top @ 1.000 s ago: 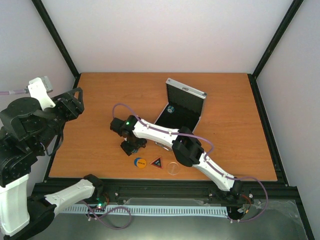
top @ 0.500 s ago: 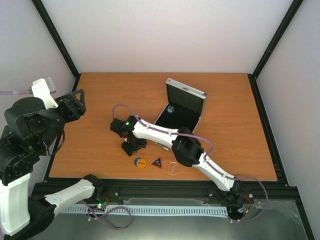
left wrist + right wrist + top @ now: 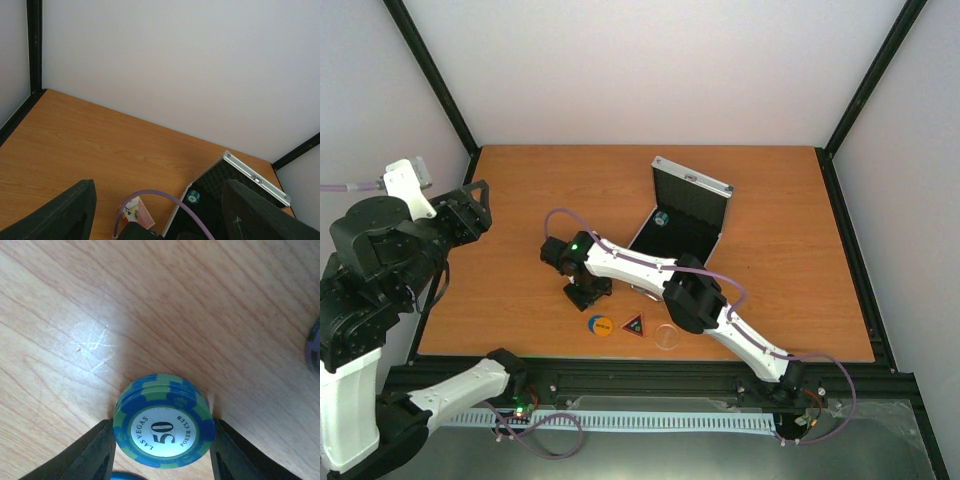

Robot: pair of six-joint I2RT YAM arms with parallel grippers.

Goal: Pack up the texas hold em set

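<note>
A short stack of blue-green poker chips marked 50 stands on the wood, and my right gripper is shut on it, one finger against each side. From above, that right gripper reaches down left of the open silver case, whose black lining holds one chip. The orange disc, black-red triangle and clear disc lie in a row near the front edge. The pink-white card pack lies beside the case. My left gripper hangs open and empty, high at the left.
Another blue chip peeks in below the held stack, and a dark chip shows at the right edge. The right arm's purple cable loops over the table. Black frame posts stand at the corners.
The right jaws have closed in around the chip stack. The left arm has shifted slightly and its gripper stays open.
</note>
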